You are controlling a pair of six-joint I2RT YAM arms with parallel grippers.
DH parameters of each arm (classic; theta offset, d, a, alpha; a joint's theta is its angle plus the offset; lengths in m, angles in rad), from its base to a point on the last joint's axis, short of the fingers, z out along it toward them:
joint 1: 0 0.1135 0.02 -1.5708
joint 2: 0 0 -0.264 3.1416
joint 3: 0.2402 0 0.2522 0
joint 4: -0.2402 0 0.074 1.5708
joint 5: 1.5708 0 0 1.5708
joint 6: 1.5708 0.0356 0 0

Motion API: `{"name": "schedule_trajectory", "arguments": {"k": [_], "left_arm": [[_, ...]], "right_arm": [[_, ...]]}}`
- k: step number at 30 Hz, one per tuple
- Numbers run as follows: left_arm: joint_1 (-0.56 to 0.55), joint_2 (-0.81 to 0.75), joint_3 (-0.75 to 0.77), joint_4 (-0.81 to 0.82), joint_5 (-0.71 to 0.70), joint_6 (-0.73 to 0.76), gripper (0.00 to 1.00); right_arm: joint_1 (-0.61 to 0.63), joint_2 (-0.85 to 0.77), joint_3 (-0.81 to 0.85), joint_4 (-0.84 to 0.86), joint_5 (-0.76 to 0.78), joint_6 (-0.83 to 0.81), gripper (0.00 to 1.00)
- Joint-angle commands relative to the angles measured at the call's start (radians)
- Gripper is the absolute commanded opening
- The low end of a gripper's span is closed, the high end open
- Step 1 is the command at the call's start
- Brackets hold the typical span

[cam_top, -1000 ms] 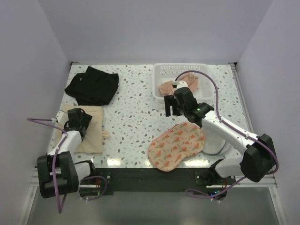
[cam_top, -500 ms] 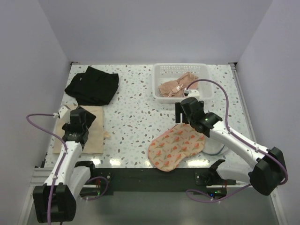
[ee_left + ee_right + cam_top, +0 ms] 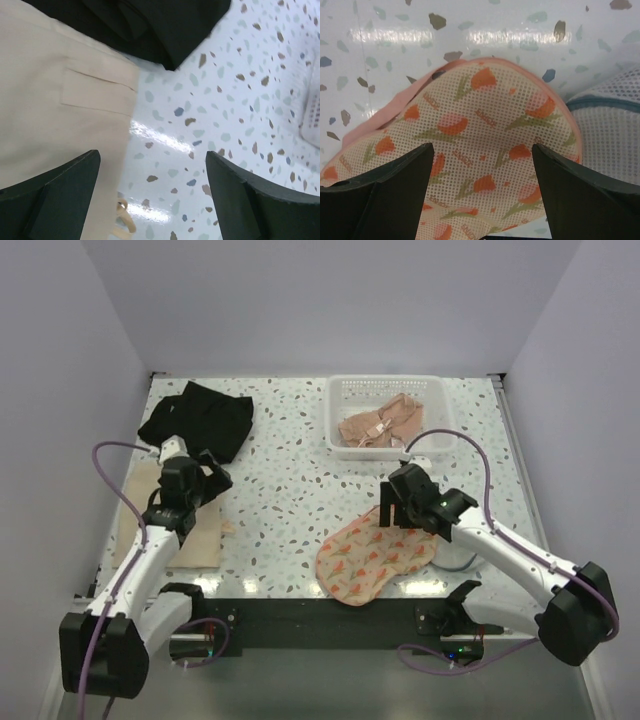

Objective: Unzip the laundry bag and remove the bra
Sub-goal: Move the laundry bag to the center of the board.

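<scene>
The laundry bag (image 3: 375, 552) is a flat mesh pouch with orange tulips and pink trim, lying near the table's front edge. My right gripper (image 3: 392, 515) hovers open over its far end; in the right wrist view the bag (image 3: 485, 145) fills the space between the fingers of that gripper (image 3: 482, 147), which hold nothing. A beige bra (image 3: 380, 425) lies in the white basket (image 3: 338, 400) at the back. My left gripper (image 3: 210, 478) is open and empty above bare table beside a beige cloth (image 3: 60, 110); in its own view the left gripper (image 3: 151, 155) frames speckled tabletop.
A black garment (image 3: 197, 420) is heaped at the back left, and its edge (image 3: 150, 25) shows in the left wrist view. A white mesh bag (image 3: 460, 552) lies right of the tulip bag. A beige strap loop (image 3: 125, 220) pokes out from the cloth. A basket corner (image 3: 312, 120) shows at right.
My right gripper has drawn back from over the basket to the far end of the tulip bag. My left arm has swung forward and right, off the beige cloth toward the black garment.
</scene>
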Motion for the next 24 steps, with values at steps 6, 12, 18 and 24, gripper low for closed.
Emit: {"name": "schedule_trajectory", "arguments": {"k": [6, 12, 18, 24], "left_arm": [[-0.237, 0.159, 0.066, 0.164, 0.075, 0.079, 0.91], [-0.317, 0.231, 0.086, 0.199, 0.074, 0.096, 0.91], [-0.33, 0.237, 0.091, 0.182, 0.061, 0.119, 0.91], [-0.345, 0.208, 0.076, 0.153, 0.055, 0.142, 0.91]], "right_arm": [[0.004, 0.003, -0.129, 0.048, -0.106, 0.089, 0.83], [0.004, 0.131, -0.155, 0.157, -0.183, 0.059, 0.82], [0.015, 0.309, -0.098, 0.274, -0.232, 0.017, 0.81], [0.036, 0.467, 0.053, 0.332, -0.218, -0.044, 0.81]]}}
